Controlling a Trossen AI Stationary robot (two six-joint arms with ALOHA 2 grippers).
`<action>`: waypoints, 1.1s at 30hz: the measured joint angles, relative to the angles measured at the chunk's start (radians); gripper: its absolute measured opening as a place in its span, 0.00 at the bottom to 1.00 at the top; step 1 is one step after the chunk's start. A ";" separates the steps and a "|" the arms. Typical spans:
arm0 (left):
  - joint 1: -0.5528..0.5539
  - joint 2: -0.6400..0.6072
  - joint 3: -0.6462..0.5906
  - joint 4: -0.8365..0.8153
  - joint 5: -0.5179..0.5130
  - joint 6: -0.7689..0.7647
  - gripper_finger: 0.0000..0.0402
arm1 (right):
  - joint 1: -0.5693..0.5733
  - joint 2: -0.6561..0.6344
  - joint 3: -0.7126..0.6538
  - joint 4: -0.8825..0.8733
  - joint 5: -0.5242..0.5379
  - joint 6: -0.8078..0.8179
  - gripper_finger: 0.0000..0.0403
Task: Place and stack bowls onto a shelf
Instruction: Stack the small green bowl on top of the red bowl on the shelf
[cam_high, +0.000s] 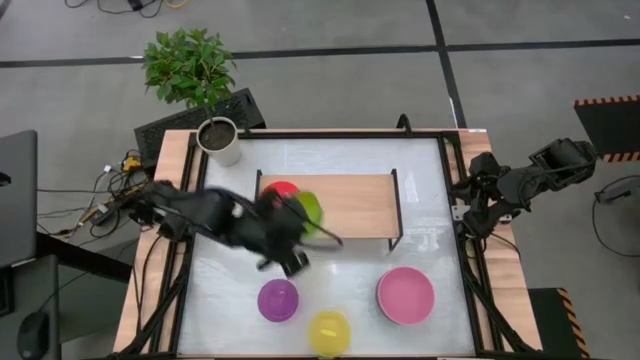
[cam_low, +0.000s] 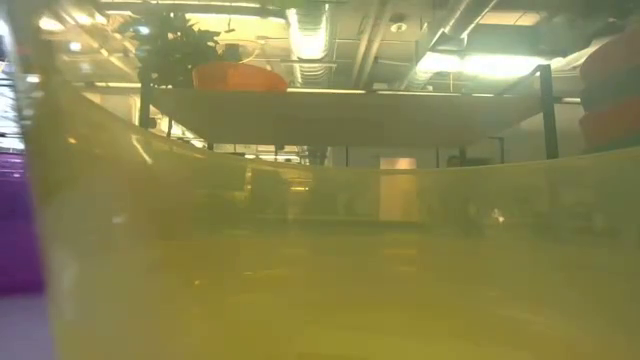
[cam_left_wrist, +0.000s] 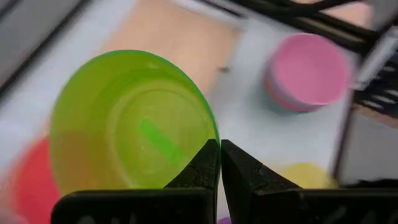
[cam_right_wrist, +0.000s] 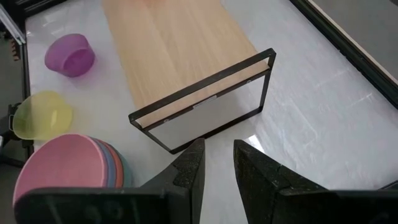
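My left gripper (cam_high: 300, 228) is shut on a yellow-green bowl (cam_high: 311, 208) (cam_left_wrist: 134, 121) over the left end of the shelf (cam_high: 355, 203), beside a red bowl (cam_high: 283, 190) that sits on the wooden board. A purple bowl (cam_high: 278, 300), a yellow bowl (cam_high: 329, 332) and a stack with a pink bowl on top (cam_high: 405, 295) stand on the table in front of the shelf. My right gripper (cam_right_wrist: 217, 163) waits open at the table's right edge, touching nothing. My left gripper holds the yellow-green bowl by its rim (cam_left_wrist: 210, 138), pinched between the two fingers, one finger (cam_left_wrist: 200, 169) on the inner side of the wall. The bowl is tilted, its hollow turned toward the wrist camera. Whether it touches the shelf board cannot be told.
A white plant pot (cam_high: 220, 140) stands at the table's far left corner. The shelf's right half (cam_right_wrist: 180, 50) is bare board. In the low view the yellow bowl (cam_low: 340, 260) fills most of the picture, and the red bowl (cam_low: 235, 77) shows on the shelf.
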 joint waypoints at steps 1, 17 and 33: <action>0.011 -0.016 0.000 -0.039 -0.010 -0.006 0.00 | 0.000 0.000 0.000 0.000 0.001 0.000 0.28; 0.233 0.030 -0.115 -0.136 0.134 0.243 0.00 | 0.000 0.000 0.000 0.000 0.018 0.001 0.28; 0.215 0.035 -0.201 -0.133 0.080 0.181 0.00 | 0.000 0.000 0.000 -0.003 0.019 0.001 0.28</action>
